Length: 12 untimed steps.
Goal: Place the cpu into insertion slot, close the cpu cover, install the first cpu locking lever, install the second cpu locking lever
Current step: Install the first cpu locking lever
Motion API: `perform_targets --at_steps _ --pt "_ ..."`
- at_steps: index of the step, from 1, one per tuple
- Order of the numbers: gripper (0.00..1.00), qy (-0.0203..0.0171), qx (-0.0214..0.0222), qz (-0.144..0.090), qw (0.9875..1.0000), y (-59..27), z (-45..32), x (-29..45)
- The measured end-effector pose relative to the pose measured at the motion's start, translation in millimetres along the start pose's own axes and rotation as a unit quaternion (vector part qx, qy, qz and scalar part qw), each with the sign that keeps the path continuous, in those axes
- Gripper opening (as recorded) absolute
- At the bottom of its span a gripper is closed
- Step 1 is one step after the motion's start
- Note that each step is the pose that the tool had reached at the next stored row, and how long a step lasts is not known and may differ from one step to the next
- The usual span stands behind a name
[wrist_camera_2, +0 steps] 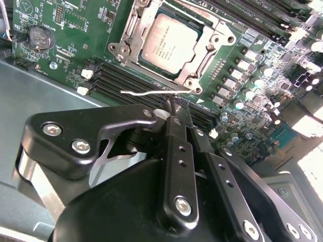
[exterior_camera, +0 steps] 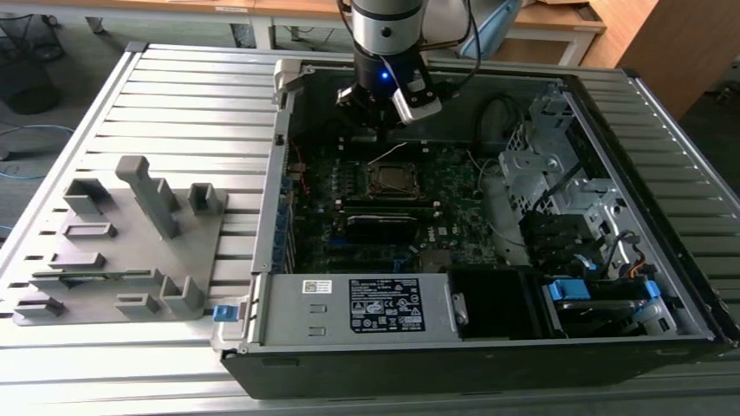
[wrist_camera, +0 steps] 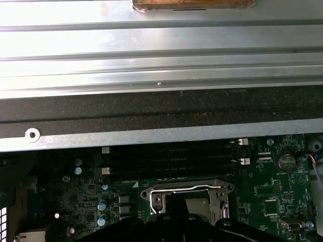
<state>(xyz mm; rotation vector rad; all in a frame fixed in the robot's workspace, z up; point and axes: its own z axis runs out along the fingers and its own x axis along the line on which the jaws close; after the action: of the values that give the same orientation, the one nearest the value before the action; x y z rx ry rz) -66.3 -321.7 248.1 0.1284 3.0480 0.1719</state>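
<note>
The cpu [wrist_camera_2: 169, 43] lies flat in the insertion slot [exterior_camera: 393, 179], grey metal top up. The cpu cover [wrist_camera_2: 132, 35] is down over it, framing the chip; it also appears in the first wrist view [wrist_camera: 187, 190]. One thin wire locking lever [wrist_camera_2: 144, 92] stands raised beside the socket, and in the exterior view it slants up [exterior_camera: 387, 154] towards the arm. My gripper [wrist_camera_2: 176, 107] is shut, with its fingertips near that lever, short of its free end. The wire is not clamped between them. Seen from outside, the gripper [exterior_camera: 386, 132] hangs just above the socket's far side.
Black memory slots [wrist_camera_2: 131, 83] run beside the socket under the fingertips. The case's metal wall [wrist_camera: 151, 103] rises close behind. A power supply [exterior_camera: 359, 308] sits at the near edge, and a drive cage [exterior_camera: 555, 156] is on the exterior view's right. A grey fixture board [exterior_camera: 121, 243] lies outside on the exterior view's left.
</note>
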Motion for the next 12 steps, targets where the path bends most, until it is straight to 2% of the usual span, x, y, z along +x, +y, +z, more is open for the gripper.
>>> perform_targets --at_steps 5,7,10,12 --pt "0.11 0.0001 -0.0002 0.000 1.0000 0.0 1.9 -2.4" --pt "0.11 0.0001 -0.0015 0.000 1.0000 0.0 2.8 -4.0" --pt "0.11 0.0008 -0.0098 0.001 1.0000 0.0 3.6 -4.9" --pt "0.11 0.0015 -0.0184 0.002 0.9998 0.0 3.8 -5.0"
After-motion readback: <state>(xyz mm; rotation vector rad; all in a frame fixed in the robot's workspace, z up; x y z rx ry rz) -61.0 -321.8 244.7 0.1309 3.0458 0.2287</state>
